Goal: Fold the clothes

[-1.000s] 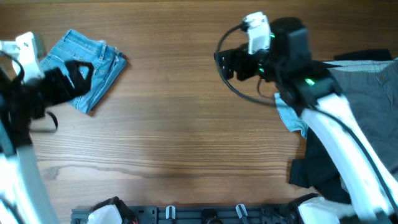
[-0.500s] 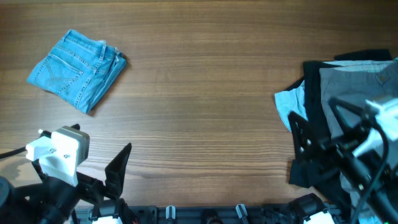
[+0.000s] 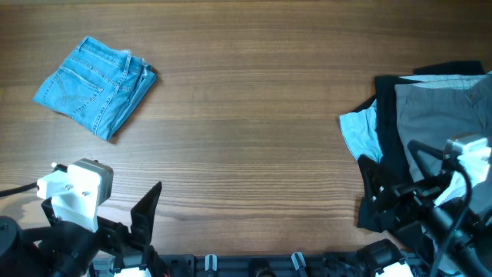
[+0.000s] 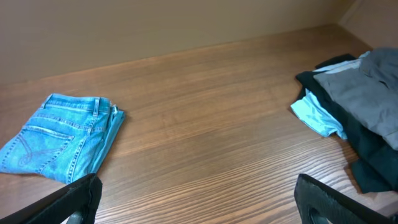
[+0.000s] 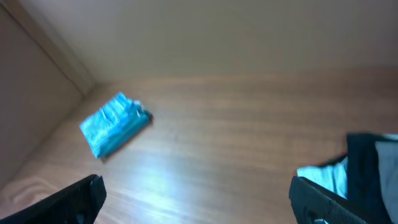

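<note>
The light-blue denim jeans lie folded into a small bundle at the table's far left. They also show in the left wrist view and the right wrist view. My left gripper is open and empty, pulled back at the front left edge, far from the jeans. My right gripper is open and empty, pulled back at the front right, beside the pile of other clothes.
A pile of other clothes lies at the right edge: a grey garment, a black garment and a pale blue one. The pile also shows in the left wrist view. A wall runs behind the wooden table.
One second ago both arms reached over the table, the left at the jeans. Both have since drawn back to the front edge. The jeans have not moved.
</note>
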Controlling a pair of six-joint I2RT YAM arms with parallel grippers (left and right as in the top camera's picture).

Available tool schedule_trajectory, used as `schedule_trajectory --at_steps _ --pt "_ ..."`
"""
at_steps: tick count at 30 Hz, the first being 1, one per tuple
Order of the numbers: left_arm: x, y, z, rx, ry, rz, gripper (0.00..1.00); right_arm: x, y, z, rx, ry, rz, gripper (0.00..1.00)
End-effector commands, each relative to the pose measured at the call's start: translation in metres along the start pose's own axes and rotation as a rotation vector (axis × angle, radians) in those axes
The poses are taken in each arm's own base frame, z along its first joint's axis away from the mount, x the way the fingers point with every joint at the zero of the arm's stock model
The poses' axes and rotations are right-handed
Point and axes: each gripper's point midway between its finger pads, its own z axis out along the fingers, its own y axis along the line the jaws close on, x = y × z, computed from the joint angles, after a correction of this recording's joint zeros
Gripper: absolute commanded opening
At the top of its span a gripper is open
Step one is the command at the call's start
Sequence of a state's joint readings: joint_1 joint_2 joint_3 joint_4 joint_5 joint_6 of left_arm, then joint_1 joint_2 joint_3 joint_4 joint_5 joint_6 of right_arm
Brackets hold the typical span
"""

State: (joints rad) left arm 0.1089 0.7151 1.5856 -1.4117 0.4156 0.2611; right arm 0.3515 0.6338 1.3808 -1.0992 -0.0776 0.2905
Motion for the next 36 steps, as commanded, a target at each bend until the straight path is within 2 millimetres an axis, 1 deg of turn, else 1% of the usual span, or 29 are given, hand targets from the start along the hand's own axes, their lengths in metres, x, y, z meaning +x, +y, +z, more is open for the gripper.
schedule_trajectory --at_steps 1,2,3,4,5,6,8,9,11,12,13,17,18,20,22,24,25,32,36 --pt "0.001 0.001 0.003 0.001 0.011 0.019 1.0 -0.008 -0.023 -0.003 0.135 -0.04 -0.089 1.0" --pt "0.001 0.001 0.003 0.001 0.011 0.019 1.0 -0.013 -0.029 -0.003 0.177 -0.068 -0.153 1.0" --pt "0.001 0.001 0.003 0.001 0.011 0.019 1.0 -0.023 -0.031 0.0 0.195 -0.116 -0.278 1.0" --pt "0.001 0.001 0.003 0.001 0.011 0.019 1.0 -0.027 -0.032 0.003 0.2 -0.14 -0.334 1.0" --pt "0.001 0.001 0.003 0.001 0.011 0.019 1.0 -0.029 -0.032 0.007 0.201 -0.167 -0.396 1.0" --pt "0.001 0.001 0.003 0.001 0.011 0.019 1.0 -0.025 -0.036 0.013 0.206 -0.179 -0.437 1.0" --pt "0.001 0.001 0.003 0.001 0.011 0.019 1.0 -0.005 -0.049 0.025 0.227 -0.164 -0.432 1.0" --pt "0.001 0.001 0.003 0.001 0.011 0.019 1.0 0.008 -0.057 0.031 0.242 -0.143 -0.421 1.0" --pt "0.001 0.001 0.003 0.001 0.011 0.019 1.0 0.051 -0.074 0.05 0.253 -0.085 -0.353 1.0" --pt "0.001 0.001 0.003 0.001 0.011 0.019 1.0 0.071 -0.077 0.06 0.23 -0.071 -0.307 1.0" --pt "0.001 0.001 0.003 0.001 0.011 0.019 1.0 0.087 -0.077 0.069 0.191 -0.074 -0.3 1.0" --pt "0.001 0.001 0.003 0.001 0.011 0.019 1.0 0.136 -0.07 0.099 0.041 -0.138 -0.321 1.0" --pt "0.001 0.001 0.003 0.001 0.011 0.019 1.0 0.146 -0.073 0.105 0.039 -0.149 -0.324 1.0" --pt "0.001 0.001 0.003 0.001 0.011 0.019 1.0 0.159 -0.079 0.116 0.034 -0.19 -0.331 1.0" --pt "0.001 0.001 0.003 0.001 0.011 0.019 1.0 0.169 -0.083 0.123 0.024 -0.217 -0.281 1.0" --pt "0.001 0.001 0.003 0.001 0.011 0.019 1.0 0.179 -0.088 0.135 0.015 -0.232 -0.219 1.0" --pt "0.001 0.001 0.003 0.001 0.011 0.019 1.0 0.174 -0.088 0.134 0.017 -0.255 -0.229 1.0" --pt "0.001 0.001 0.003 0.001 0.011 0.019 1.0 0.161 -0.087 0.136 0.008 -0.361 -0.25 1.0" --pt "0.001 0.001 0.003 0.001 0.011 0.019 1.0 0.161 -0.087 0.137 0.005 -0.38 -0.254 1.0"
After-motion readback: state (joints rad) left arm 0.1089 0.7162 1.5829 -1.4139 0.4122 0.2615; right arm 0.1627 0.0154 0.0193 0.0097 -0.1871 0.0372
